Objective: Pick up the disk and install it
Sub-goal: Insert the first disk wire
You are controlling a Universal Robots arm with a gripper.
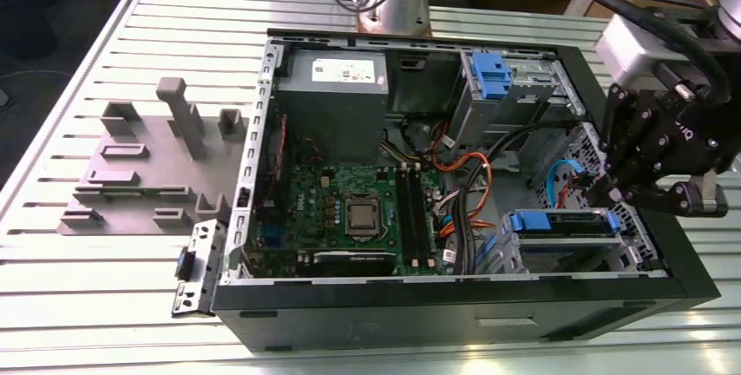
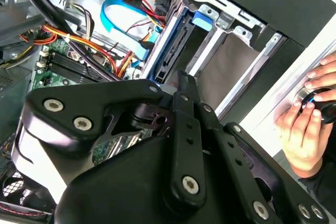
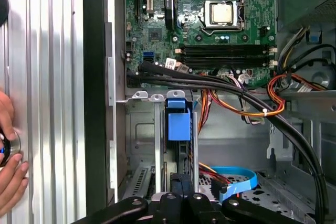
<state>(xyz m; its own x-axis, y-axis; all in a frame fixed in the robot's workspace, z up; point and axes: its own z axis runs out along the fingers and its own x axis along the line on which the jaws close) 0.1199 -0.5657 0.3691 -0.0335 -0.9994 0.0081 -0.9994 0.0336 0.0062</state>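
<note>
The disk (image 1: pixel 567 229) stands on edge in the lower drive bay at the exterior view's right of the open computer case (image 1: pixel 463 284), its blue end piece (image 3: pixel 178 124) towards the motherboard. The same blue end (image 2: pixel 202 20) appears in the second wrist view. My black gripper (image 1: pixel 610 194) hangs just above the disk's other end. In both wrist views its fingers are together, with the tips (image 3: pixel 181 181) (image 2: pixel 184 80) right at the disk's upper edge. I cannot tell whether they touch it.
Orange and black cables (image 1: pixel 463 175) run past the bay. The motherboard (image 1: pixel 347 210), a grey power-supply box (image 1: pixel 336 75) and an upper bay with a blue piece (image 1: pixel 492 75) share the case. A grey fixture (image 1: pixel 151 158) lies on the slatted table. A hand (image 2: pixel 310 129) rests beside the case.
</note>
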